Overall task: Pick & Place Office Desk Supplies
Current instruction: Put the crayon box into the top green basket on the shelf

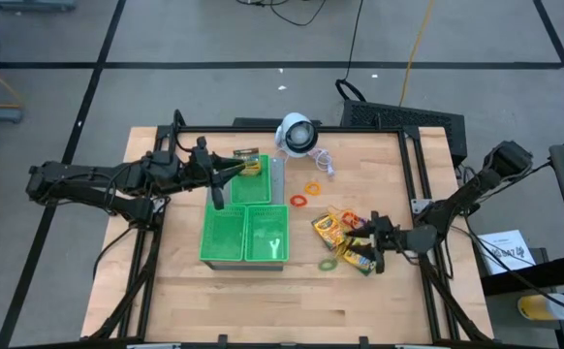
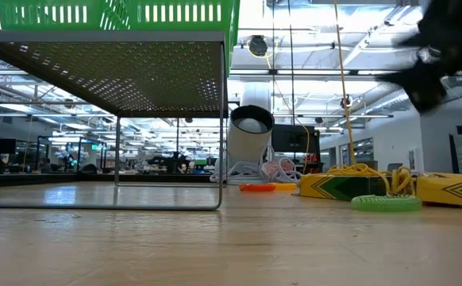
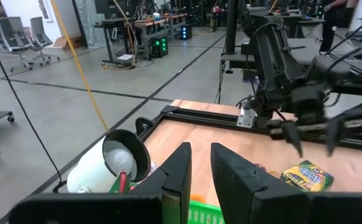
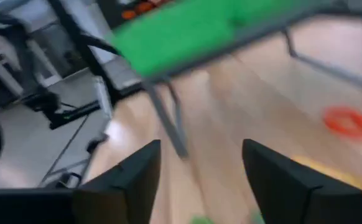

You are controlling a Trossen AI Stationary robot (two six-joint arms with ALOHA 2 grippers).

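Observation:
Two yellow-and-green crayon boxes (image 1: 329, 229) (image 1: 358, 257) lie flat on the wooden table at the right, with a green rubber band (image 1: 329, 264) beside them and a red (image 1: 299, 201) and an orange band (image 1: 312, 187) farther back. A third crayon box (image 1: 251, 165) lies at the far end of the green trays (image 1: 245, 233). My right gripper (image 1: 371, 244) hovers open above the two boxes; nothing is between its fingers (image 4: 131, 180). My left gripper (image 1: 234, 173) hangs above the trays' far end, a narrow empty gap between its fingers (image 3: 182, 168).
The green trays sit on a raised wire stand (image 2: 120, 119). A white round device (image 1: 297, 134) with a coiled cord stands at the far edge. A black frame rail (image 1: 413, 184) runs along the table's right side. Bare wood lies along the near edge.

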